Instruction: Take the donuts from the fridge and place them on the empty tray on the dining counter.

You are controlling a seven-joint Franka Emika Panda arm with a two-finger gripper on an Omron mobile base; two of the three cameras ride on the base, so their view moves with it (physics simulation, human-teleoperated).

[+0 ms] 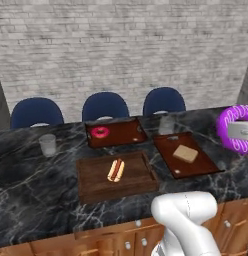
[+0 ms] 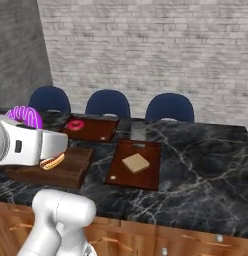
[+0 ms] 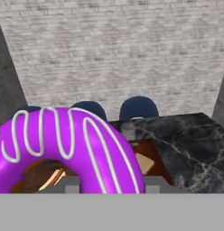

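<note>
Carrying the purple donut across to the small reddish tray is the step in hand, judging from the left base view: the hand hangs high at the right edge of the picture, pinching the ring, while the pink donut already lies at the tray's left end. A good placement would aim for the bare right half of that tray, coming down from above rather than sweeping low. The glass just beside the tray's right end and the larger wooden tray with the hot dog in front leave little room sideways.

In the right base view the hand sits above the near-left part of the bench, the purple donut standing up over it. The tray with the tan square lies to its right (well clear of a direct path).

The hand view has the purple donut upright and close, the fingertips against its lower edge, with blue chairs beyond the bench's far edge.
</note>
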